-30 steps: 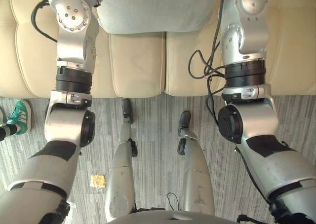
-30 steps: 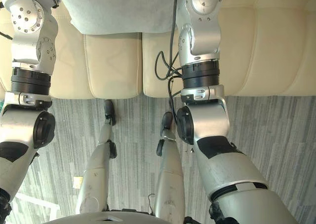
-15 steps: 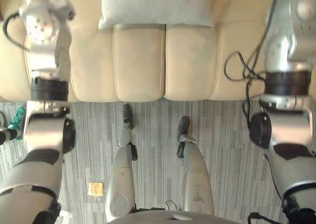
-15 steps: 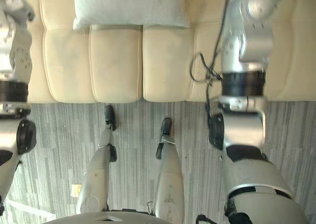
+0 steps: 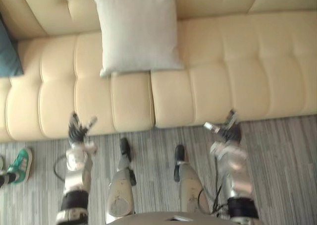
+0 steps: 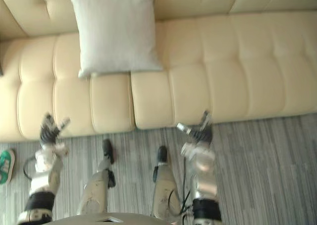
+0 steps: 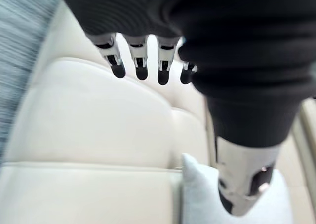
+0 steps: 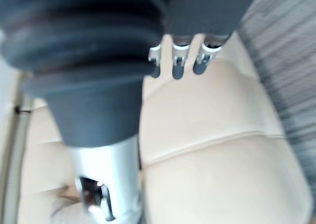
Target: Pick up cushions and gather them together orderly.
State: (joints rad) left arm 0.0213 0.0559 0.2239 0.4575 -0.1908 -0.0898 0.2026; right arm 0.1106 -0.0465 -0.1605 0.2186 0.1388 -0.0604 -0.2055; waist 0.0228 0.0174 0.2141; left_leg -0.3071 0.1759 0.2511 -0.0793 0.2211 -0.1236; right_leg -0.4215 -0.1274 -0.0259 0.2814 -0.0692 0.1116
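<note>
A light grey cushion (image 5: 133,29) stands propped against the backrest of the cream sofa (image 5: 247,76), left of its middle. At the far left edge a teal cushion (image 5: 7,54) peeks in. My left hand (image 5: 78,132) hovers by the sofa's front edge, open, fingers (image 7: 140,68) straight and its thumb (image 7: 244,184) apart; past them shows a corner of the grey cushion (image 7: 202,197). My right hand (image 5: 225,132) is also open before the front edge further right, with nothing between its fingers (image 8: 177,68) and the seat. Both hands are well short of the grey cushion.
A grey striped carpet (image 5: 287,165) lies before the sofa. A person's green shoe (image 5: 20,165) stands on it at the left. The sofa seat (image 6: 257,71) to the right of the grey cushion is bare.
Both arms have drawn back from over the sofa to its front edge, hands now empty. The camera has shifted, showing more of the sofa. The grey cushion stays against the backrest.
</note>
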